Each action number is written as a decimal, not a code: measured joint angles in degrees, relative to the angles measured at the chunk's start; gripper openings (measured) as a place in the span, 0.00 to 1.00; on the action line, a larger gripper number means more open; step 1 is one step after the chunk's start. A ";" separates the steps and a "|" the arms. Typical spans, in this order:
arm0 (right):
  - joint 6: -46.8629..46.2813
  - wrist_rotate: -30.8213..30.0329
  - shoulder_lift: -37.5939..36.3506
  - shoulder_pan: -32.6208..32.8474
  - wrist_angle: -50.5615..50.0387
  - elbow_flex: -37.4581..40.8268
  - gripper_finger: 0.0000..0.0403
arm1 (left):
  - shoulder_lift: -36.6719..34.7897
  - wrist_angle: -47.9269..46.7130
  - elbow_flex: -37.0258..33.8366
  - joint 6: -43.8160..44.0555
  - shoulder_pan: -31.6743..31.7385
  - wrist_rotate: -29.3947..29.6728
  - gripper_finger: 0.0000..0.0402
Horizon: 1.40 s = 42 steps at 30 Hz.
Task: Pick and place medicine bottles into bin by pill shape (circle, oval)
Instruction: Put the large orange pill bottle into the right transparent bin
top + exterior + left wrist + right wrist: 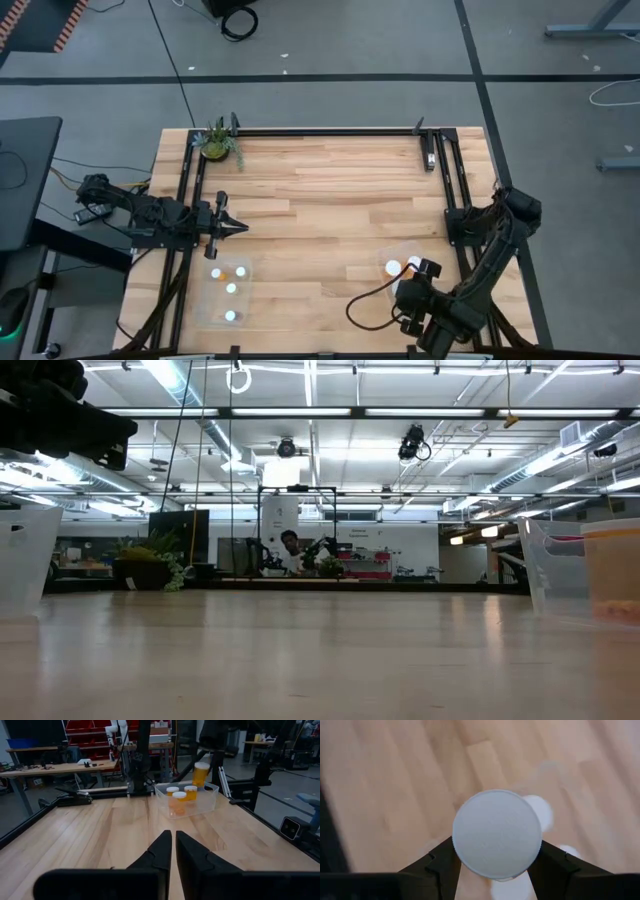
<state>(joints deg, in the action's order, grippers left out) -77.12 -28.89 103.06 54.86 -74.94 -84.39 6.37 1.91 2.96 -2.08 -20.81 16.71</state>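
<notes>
White cap filling its jaws, the right gripper (495, 870) is clutching a medicine bottle (497, 839) above the right bin (440, 262) at the near right, where others are sitting. The left bin (205, 308) is holding four bottles. Left gripper (237, 228) is hanging clenched, empty. Sorting looks nearly finished

Grey floor (330, 40) surrounds the wooden table (330, 190); ceiling strip lights (300, 412) glow overhead.

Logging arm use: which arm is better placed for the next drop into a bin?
Right. The right gripper is shut on a white-capped bottle above the right bin. The left gripper is shut, empty, beyond the left bin.
</notes>
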 joint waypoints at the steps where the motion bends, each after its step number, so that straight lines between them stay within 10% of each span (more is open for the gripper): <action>1: 0.64 0.07 -1.11 -0.19 3.02 1.66 0.51 | 0.00 0.00 0.00 0.00 0.01 0.00 0.08; 17: -1.14 2.50 -14.97 -1.41 30.62 28.32 0.50 | 0.00 0.00 0.00 0.00 0.02 0.00 0.08; 42: 1.87 9.18 -10.07 -3.63 37.88 29.93 0.50 | 0.00 0.00 0.00 0.01 0.02 0.00 0.09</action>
<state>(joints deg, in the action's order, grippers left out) -75.24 -19.70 92.99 51.22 -37.06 -54.46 6.37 1.91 2.96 -2.07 -20.80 16.71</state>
